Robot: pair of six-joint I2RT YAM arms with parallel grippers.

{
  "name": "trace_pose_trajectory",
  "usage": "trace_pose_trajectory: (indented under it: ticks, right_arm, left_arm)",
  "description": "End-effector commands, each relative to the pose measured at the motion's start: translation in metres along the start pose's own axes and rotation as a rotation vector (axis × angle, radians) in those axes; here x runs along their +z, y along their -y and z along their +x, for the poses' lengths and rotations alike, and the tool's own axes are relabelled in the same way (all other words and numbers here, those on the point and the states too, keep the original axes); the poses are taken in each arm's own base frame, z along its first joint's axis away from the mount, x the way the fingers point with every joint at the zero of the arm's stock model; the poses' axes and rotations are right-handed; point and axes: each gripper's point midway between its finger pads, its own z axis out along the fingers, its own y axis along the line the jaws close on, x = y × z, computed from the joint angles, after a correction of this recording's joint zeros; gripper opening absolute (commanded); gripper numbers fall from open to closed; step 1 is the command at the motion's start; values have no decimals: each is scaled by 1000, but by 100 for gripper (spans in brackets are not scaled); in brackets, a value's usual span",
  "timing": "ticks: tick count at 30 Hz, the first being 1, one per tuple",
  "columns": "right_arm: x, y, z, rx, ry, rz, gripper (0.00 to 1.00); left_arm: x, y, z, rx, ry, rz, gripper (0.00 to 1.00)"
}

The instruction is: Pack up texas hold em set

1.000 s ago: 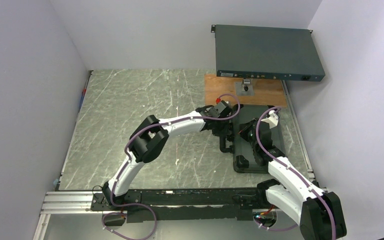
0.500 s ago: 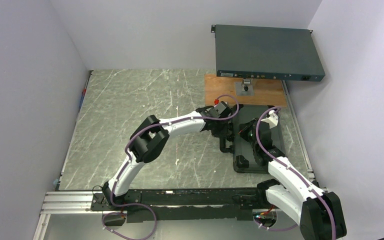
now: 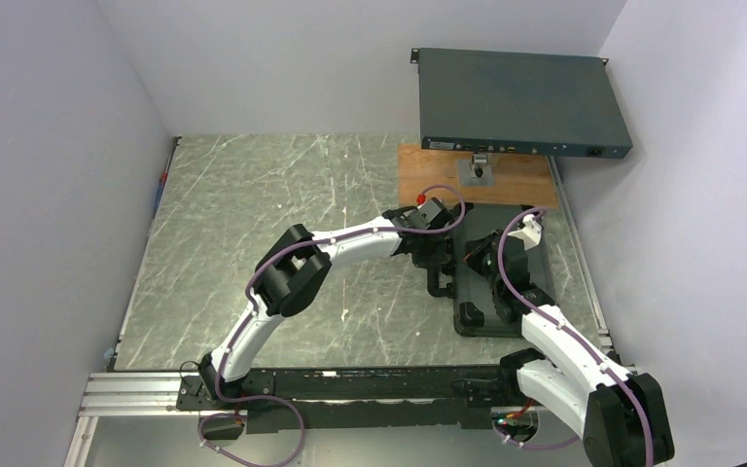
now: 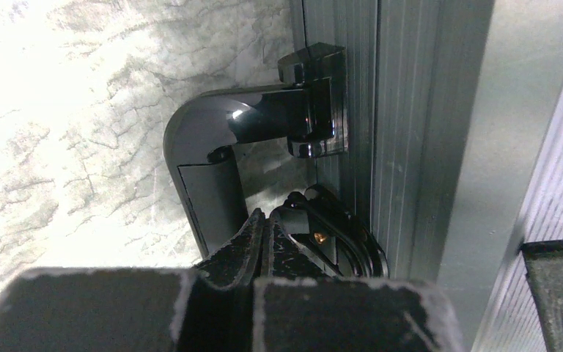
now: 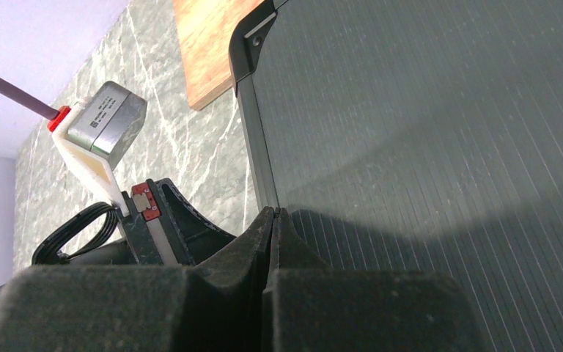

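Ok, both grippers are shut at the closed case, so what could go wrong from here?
The left gripper, shut, sits by what looks like a latch beside the handle; a push could slip off and shove the case sideways. The right gripper, shut, is at the ribbed lid near its edge and might slide off. Both wrists crowd one spot, so they could knock together.

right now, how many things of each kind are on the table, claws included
black case: 1
dark rack box: 1
wooden board: 1
small grey block on the board: 1
claws, both shut: 2, the left claw and the right claw
total: 6
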Motion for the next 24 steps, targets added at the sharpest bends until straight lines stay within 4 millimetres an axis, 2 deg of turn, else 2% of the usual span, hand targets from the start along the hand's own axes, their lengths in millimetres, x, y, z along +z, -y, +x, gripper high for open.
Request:
trace_pose_trajectory:
  ticks: [1,15,24]
  right_arm:
    - [-22,72,83,-110,-320,209,0]
    - [-22,73,82,-110,-319,211,0]
    - [-22,74,83,-111,-325,217,0]
  left_arm:
    - [17,-8,17,-4,-37,-33,0]
    - [33,1,32,0,-97,42,0]
    - [38,20,39,-9,-131,158,0]
